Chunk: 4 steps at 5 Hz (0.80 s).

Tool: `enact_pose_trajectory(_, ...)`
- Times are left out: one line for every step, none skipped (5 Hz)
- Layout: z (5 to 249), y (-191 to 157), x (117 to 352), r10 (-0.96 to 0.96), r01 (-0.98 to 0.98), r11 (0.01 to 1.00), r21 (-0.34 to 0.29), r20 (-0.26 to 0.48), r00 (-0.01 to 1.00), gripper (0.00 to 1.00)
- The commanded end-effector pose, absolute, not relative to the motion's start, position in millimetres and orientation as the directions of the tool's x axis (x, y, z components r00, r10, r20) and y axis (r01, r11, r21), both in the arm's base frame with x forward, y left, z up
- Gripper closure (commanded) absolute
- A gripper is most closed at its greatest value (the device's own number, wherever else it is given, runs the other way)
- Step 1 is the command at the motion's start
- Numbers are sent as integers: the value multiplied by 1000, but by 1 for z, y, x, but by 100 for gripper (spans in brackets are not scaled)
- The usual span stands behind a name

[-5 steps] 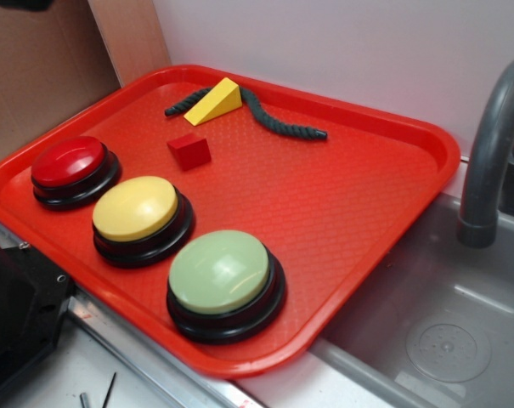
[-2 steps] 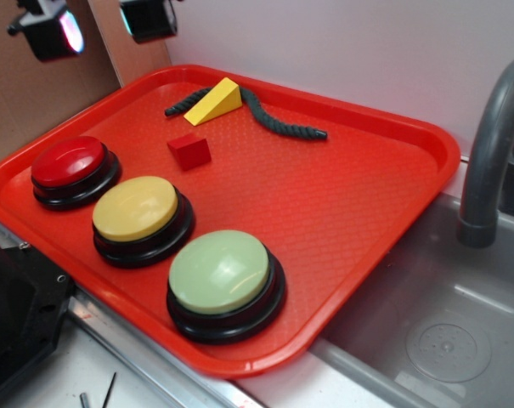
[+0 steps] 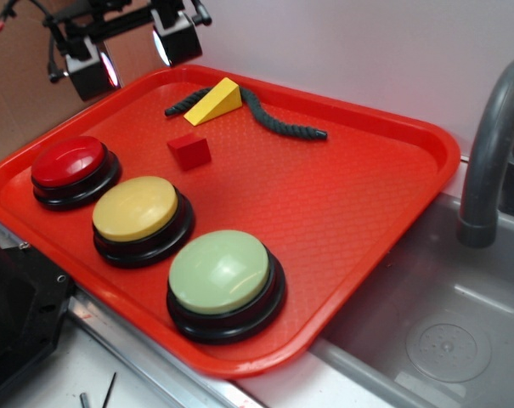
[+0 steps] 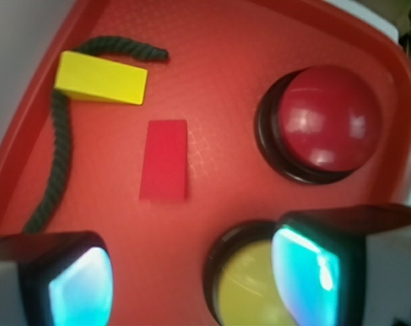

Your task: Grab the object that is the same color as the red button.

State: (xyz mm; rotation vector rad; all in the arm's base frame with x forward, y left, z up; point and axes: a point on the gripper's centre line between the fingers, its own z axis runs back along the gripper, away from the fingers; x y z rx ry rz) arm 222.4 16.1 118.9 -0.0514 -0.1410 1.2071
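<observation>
A small red block (image 3: 189, 150) (image 4: 164, 160), the object matching the red button, lies on the red tray (image 3: 341, 204) near its back left. The red button (image 3: 70, 163) (image 4: 327, 126) stands on a black base at the tray's left edge. My gripper (image 3: 133, 49) hovers high over the tray's back left corner, above and left of the block, touching nothing. Its jaws stand wide open, and the two fingers (image 4: 73, 282) show glowing cyan pads. In the wrist view my gripper (image 4: 191, 278) has bare tray and part of the yellow button between its fingers, with the block lying beyond them.
A yellow wedge (image 3: 214, 102) (image 4: 102, 78) lies on a dark rope (image 3: 278, 121) (image 4: 59, 136) at the tray's back. A yellow button (image 3: 138, 211) (image 4: 249, 285) and a pale green button (image 3: 223, 276) stand along the front. A grey sink (image 3: 443, 331) and faucet (image 3: 490, 144) are at the right.
My gripper has come down into the exterior view from the top left, moving down and to the right toward the tray's back left corner. Nothing on the tray has moved.
</observation>
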Motion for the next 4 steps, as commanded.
enact_pose_trajectory(80,28,237,938,-943,326,-61,143,315,0)
enact_pose_trajectory(64,28,248,938,-945,320,-62,161,307,0)
enact_pose_trajectory(44,31,258,939,-947,318,-45,155,308,0)
enact_pose_trajectory(20,30,268,933,-945,326,-21,168,318,0)
